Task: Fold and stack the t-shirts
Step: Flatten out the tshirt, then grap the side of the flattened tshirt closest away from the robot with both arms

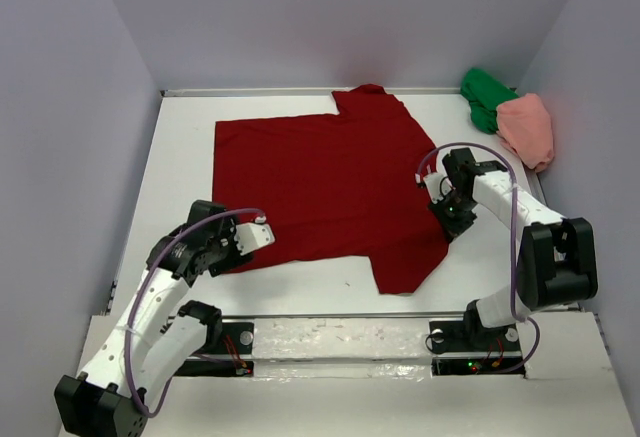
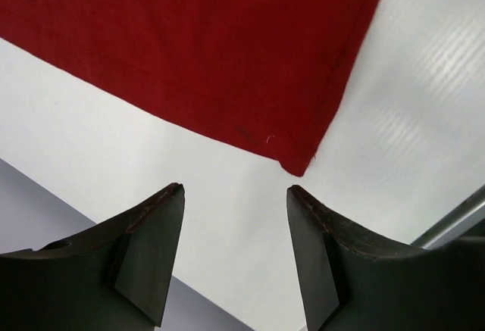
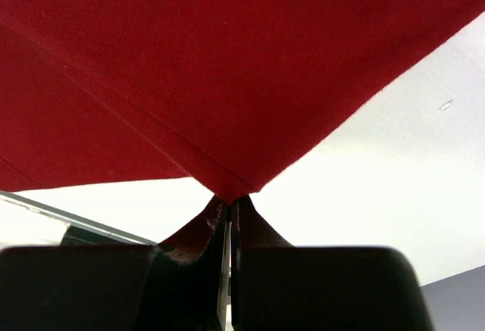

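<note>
Red shirt (image 1: 330, 192) flat on table (image 1: 180, 177). Its hem corner lies just ahead of left gripper (image 2: 235, 191): fingers spread, nothing between, cloth not yet touched. Right gripper (image 3: 229, 202) pinched tight on shirt edge.

Step, likely: left grab to match right. Push fingers forward, straddle corner, close low on hem, then lift both sides level to avoid skew.

Left arm crouched low, wrist aimed at corner. Right arm elbow bent, reaching in sideways.

Green shirt (image 1: 485, 97) and pink shirt (image 1: 528, 127) bunched well beyond right fingers.

White table (image 1: 185, 157) holds red t-shirt (image 1: 320, 187), green t-shirt (image 1: 485, 97) and pink t-shirt (image 1: 528, 127).
</note>
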